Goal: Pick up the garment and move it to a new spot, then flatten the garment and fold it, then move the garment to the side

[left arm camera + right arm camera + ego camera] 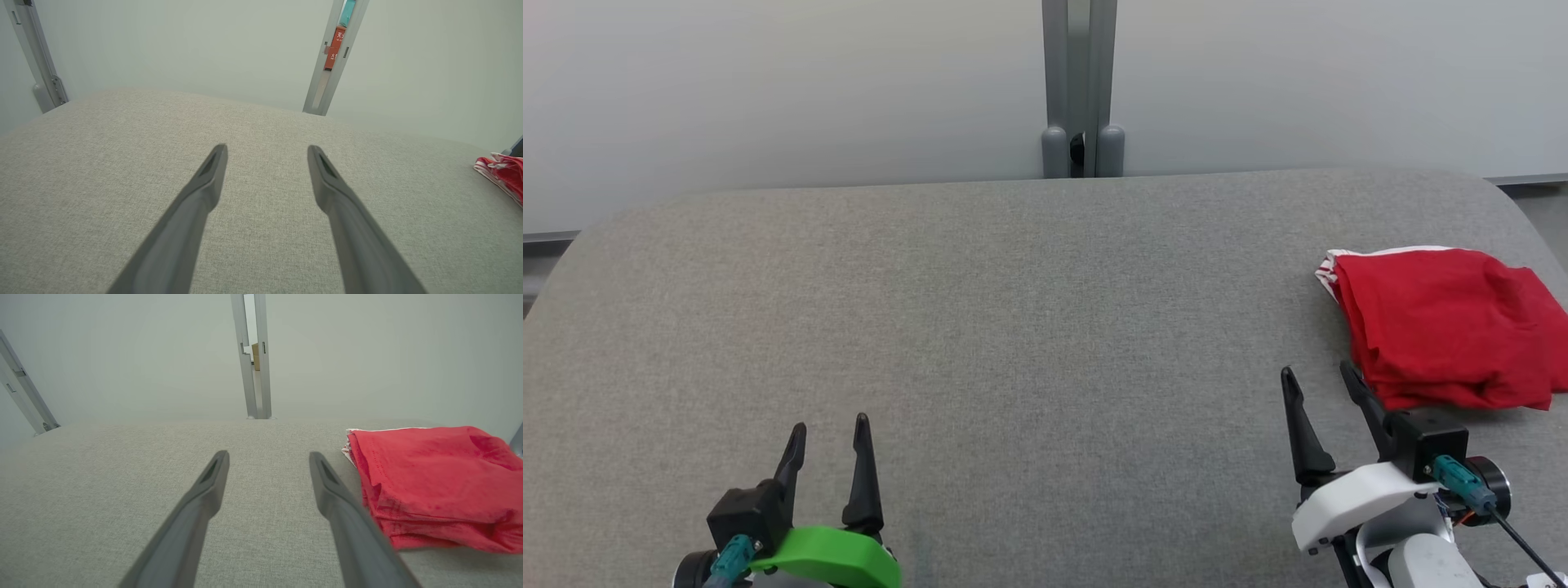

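The garment (1450, 327) is red with a white-striped edge and lies folded in a stack at the right side of the grey fabric table (1013, 327). In the right wrist view the garment (437, 482) rests just right of my right fingers. My right gripper (1323, 380) stands open beside the garment's near left corner, holding nothing. My left gripper (829, 429) is open at the near left, far from the garment, with nothing between its fingers. The left wrist view catches the garment's striped edge (502, 175) at the far right.
A pale partition wall runs behind the table, with a grey metal post (1082, 90) at its middle. The table's far corners are rounded. Bare grey cloth spreads across the table's middle and left.
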Robot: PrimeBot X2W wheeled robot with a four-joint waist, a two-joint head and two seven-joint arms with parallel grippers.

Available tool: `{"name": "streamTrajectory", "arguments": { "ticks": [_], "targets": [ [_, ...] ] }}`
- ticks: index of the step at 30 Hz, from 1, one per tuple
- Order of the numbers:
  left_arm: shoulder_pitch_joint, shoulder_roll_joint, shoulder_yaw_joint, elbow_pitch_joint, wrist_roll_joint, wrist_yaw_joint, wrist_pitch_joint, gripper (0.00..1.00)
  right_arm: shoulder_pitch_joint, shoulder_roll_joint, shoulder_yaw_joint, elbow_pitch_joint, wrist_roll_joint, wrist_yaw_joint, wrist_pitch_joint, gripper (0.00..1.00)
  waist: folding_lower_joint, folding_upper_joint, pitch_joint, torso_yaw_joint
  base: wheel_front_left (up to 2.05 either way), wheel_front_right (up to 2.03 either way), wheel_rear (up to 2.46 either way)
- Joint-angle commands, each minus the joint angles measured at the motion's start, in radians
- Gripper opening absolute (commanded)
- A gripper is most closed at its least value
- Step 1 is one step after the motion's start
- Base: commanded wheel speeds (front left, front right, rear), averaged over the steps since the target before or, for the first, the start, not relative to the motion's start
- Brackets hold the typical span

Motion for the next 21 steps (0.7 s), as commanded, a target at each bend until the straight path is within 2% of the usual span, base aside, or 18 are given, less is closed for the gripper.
{"name": "streamTrajectory", "arguments": {
  "ticks": [1,21],
  "targets": [
    [-0.006,-0.001,0.008,0.005,0.010,-0.006,-0.003,1.00,0.000,-0.002,0.003,0.008,-0.001,-0.001,-0.009,1.00,0.0001,0.0000,0.001,0.004,0.00,0.00,0.00],
    [-0.013,-0.020,0.029,0.027,0.024,-0.021,-0.003,1.00,-0.010,-0.002,0.005,0.035,0.002,-0.001,-0.031,1.00,0.0001,0.0000,0.008,0.010,0.00,0.00,0.00]
  ]
}}
